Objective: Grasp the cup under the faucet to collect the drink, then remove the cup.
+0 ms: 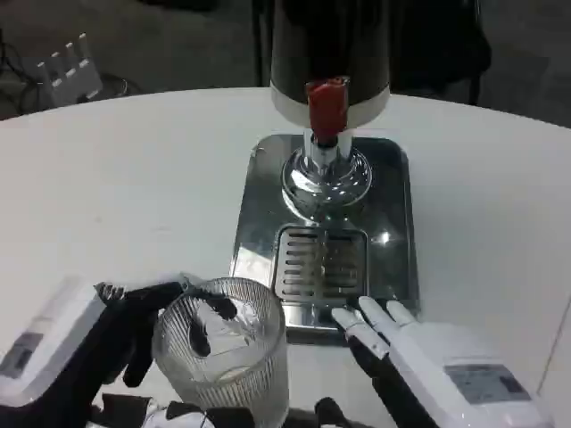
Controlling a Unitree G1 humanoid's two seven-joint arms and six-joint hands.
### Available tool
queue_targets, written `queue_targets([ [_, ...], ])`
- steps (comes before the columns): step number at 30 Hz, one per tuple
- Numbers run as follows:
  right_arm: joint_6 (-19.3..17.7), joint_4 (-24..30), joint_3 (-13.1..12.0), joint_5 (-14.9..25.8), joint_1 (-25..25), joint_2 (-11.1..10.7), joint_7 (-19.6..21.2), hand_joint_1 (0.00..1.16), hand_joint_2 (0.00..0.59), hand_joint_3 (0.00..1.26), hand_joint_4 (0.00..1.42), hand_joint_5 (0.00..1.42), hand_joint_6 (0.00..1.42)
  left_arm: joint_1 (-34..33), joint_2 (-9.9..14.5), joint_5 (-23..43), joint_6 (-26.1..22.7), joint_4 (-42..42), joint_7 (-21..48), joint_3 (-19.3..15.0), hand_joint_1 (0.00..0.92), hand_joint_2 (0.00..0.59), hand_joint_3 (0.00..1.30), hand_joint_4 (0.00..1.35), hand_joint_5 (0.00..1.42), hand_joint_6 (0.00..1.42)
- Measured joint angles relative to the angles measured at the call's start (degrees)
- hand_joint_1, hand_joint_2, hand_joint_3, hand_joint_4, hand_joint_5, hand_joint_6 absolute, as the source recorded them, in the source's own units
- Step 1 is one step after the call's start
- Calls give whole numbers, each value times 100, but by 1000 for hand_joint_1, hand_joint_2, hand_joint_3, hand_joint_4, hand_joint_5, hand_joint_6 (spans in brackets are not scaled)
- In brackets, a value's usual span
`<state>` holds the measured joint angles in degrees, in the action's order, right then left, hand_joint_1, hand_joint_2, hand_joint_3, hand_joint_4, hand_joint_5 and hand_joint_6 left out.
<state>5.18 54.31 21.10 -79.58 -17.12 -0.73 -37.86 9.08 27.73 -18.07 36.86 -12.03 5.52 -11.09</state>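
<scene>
Clear ribbed cup [225, 352] gripped in left robot hand [107, 343], dark fingers wrapped around its side, at bottom edge of white tabletop [116, 187]. Just right of cup, right robot hand [419, 357] holding nothing, fingers straight and spread apart, tips touching front edge of steel drip tray [393, 214]. Beyond both hands, dark dispenser [330, 53] with red faucet handle [326, 105] above tray grille [319, 263].

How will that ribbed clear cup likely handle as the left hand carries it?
The cup looks like rigid clear glass or plastic, so it probably won't flex. Its ribbed wall likely helps the left hand keep a hold. Tall and narrow, it may tip if set down carelessly.
</scene>
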Motion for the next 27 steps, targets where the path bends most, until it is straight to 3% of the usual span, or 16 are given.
queue_targets([
  [4, -101, 0, 1, -189, -1, 4, -32, 452, 577, 105, 0, 4, 18, 10, 0, -1, 0, -2, 0, 0, 442, 186, 1014, 1082, 1291, 1424],
  [27, -99, 19, -215, -91, -191, 185, -186, 453, 541, 115, 0, 4, 18, -97, -12, -46, -59, -12, 0, 12, 442, 186, 1014, 1082, 1291, 1424],
])
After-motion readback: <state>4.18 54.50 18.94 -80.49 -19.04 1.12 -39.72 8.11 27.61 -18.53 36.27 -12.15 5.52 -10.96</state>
